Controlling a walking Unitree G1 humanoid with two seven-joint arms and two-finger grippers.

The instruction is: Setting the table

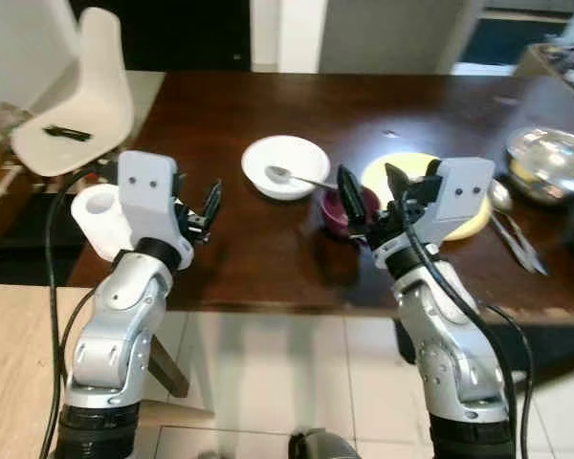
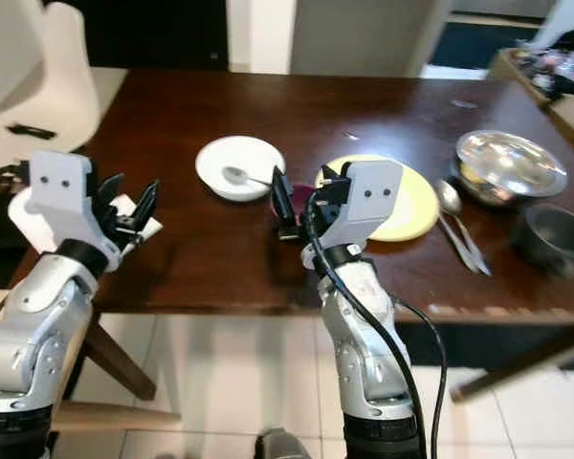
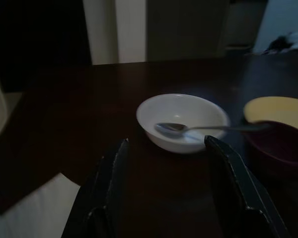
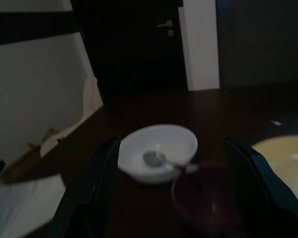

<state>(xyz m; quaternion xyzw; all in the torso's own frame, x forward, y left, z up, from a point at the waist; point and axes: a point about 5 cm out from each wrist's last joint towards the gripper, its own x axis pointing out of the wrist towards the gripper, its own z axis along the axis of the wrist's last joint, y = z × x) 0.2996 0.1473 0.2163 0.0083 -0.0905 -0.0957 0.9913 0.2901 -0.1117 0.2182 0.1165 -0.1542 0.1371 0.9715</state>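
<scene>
The dark brown wooden table (image 1: 268,249) fills the middle of the frame; at its left edge the left gripper (image 1: 203,212) hovers with fingers apart, holding nothing, beside a white plastic chair (image 1: 81,96) at upper left. Toward the centre sits a round white bowl (image 1: 285,166) with a metal spoon (image 1: 301,178) in it, then a small maroon cup (image 1: 342,211) touching a flat yellow plate (image 1: 478,222). The right gripper (image 1: 370,196) hangs spread over the maroon cup, and a shiny steel bowl (image 2: 510,163), loose cutlery (image 2: 462,232) and a dark grey cup (image 2: 553,235) lie at right.
</scene>
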